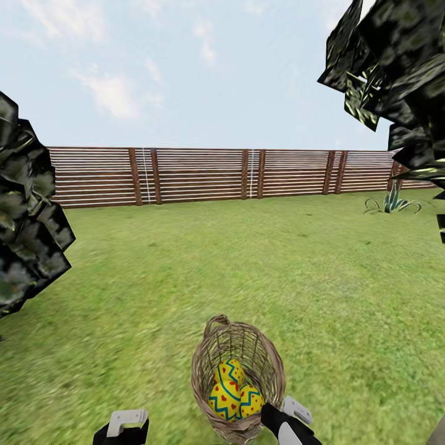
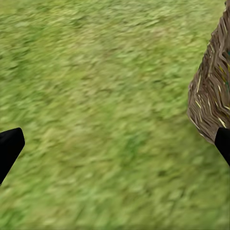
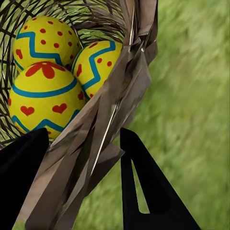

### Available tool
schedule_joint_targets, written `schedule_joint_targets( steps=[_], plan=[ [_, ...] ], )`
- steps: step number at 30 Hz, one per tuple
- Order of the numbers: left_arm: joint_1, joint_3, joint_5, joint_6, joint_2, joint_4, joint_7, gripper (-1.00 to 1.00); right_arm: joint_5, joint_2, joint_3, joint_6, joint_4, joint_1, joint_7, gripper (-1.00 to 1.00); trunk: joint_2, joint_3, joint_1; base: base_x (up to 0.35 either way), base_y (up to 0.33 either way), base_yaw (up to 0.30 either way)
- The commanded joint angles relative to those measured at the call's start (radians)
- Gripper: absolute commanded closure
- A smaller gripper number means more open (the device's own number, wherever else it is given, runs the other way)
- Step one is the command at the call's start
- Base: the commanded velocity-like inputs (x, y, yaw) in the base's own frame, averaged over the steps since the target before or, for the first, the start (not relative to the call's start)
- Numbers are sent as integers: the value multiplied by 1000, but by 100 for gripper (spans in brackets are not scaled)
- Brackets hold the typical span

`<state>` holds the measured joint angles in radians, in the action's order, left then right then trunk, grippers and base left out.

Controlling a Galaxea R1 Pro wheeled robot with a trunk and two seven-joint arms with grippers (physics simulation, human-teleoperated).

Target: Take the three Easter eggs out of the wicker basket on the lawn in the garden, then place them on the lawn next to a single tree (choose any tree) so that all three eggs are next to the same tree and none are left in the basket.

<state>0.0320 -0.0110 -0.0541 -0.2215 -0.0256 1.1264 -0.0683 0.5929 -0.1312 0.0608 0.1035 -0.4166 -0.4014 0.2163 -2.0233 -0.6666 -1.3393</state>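
The wicker basket (image 1: 238,377) stands on the lawn (image 1: 247,266) directly in front of the robot, with all three Easter eggs (image 1: 233,389) packed together in its bowl, so no egg has been moved. The right tool (image 3: 84,158) is at the basket's near right rim: in the right wrist view its two dark fingers stand apart with the woven wall between them, one finger inside the bowl just below the nearest egg and the other outside over grass. They are closed on the wall. The left tool (image 2: 115,148) hangs over bare grass beside the basket, its fingers spread wide and holding nothing. Judged step: holding the basket by its rim with the right tool, to move or tip it. To pick an egg instead, the right tool should let go of the rim and come down from above into the bowl, straddling one egg only across its narrow girth, not the wicker, which looks loose and likely to drag or tip. The uppermost egg, nearest the tool, is the sensible first pick. The basket's mouth faces upward, and its oval opening runs away from the robot toward the fence (image 1: 204,176), with the arched handle at the far end. The eggs lie tilted against one another, the tallest with its long axis roughly upright and leaning. Dark tree foliage (image 1: 395,74) hangs close on the right.
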Motion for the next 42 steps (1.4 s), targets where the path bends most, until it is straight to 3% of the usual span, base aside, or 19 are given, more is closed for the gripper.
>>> schedule_joint_targets(
  steps=[1, 32, 35, 36, 42],
  plan=[
    [0, -1, -6, -6, 0, 2, -4, -100, 4, 0, 7, 5, -4, -1, 8, 100, -8, -4, -4, 0, 0, 0],
    [1, -1, -5, -6, 0, -2, -7, -100, 4, -1, 7, 5, -4, -1, 8, 100, -225, -101, -123, 0, 0, 0],
    [0, 0, -6, -6, 0, -2, -7, -100, 4, -1, 7, 5, -4, -1, 8, 100, -225, -101, -123, 0, 0, 0],
    [0, 0, -6, -7, 0, -2, -7, -100, 4, -1, 7, 5, -4, -1, 8, -100, -225, -101, -123, 0, 0, 0],
    [0, -1, -6, -7, 0, -2, -5, -100, 4, -1, 7, 5, -4, -1, 8, -100, -225, -101, -123, 0, 0, 0]
  ],
)
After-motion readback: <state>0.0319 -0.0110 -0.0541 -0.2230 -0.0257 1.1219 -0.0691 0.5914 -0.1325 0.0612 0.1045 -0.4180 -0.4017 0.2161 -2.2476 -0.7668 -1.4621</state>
